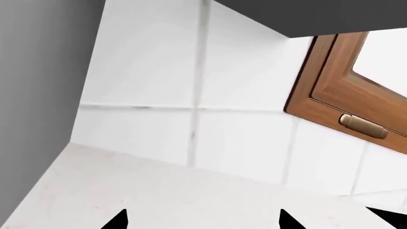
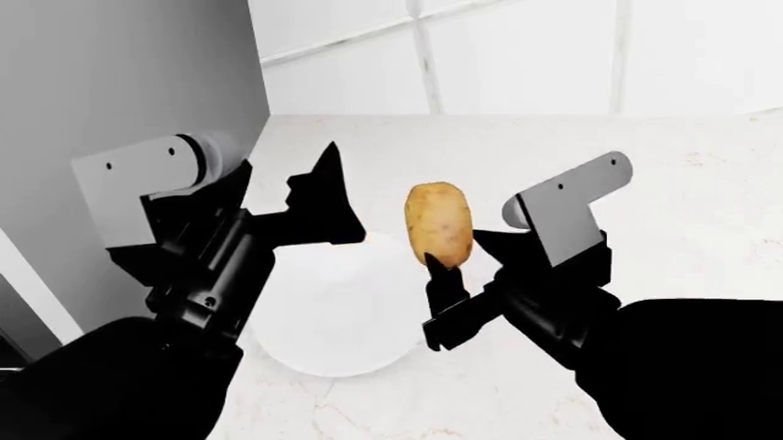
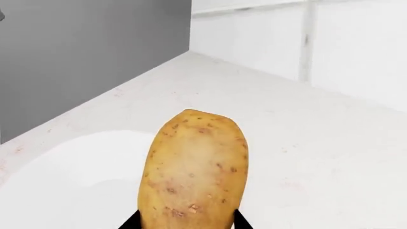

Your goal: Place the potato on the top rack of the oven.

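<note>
Your right arm reaches forward from the lower right of the head view, its grey link angled up, and the right tool (image 2: pixel 456 261) is clamped on the lower end of the small oval potato with tan-yellow, brown-speckled skin (image 2: pixel 439 224), holding it upright above the pale marbled stone table (image 2: pixel 685 202), just beside the round white plate (image 2: pixel 330 316). Your left arm is raised at the left of that view, bent at its grey joint, and the left tool (image 2: pixel 321 197) points toward the back wall with its black fingers (image 1: pixel 119 220) spread apart and nothing between them. The right wrist view shows what the head view cannot: the potato (image 3: pixel 194 174) fills the foreground with fine speckles and a matte skin, a black finger (image 3: pixel 130 222) on either side of its base, the smooth plate (image 3: pixel 70 176) curving below it. The left wrist view shows the glossy white tiled wall (image 1: pixel 241 95) and a brown wooden window frame (image 1: pixel 330 90) with a brass-coloured handle (image 1: pixel 363 126). A flat grey panel (image 2: pixel 123 82) stands at the table's left edge; it may be a cabinet side, though the views do not settle that.
</note>
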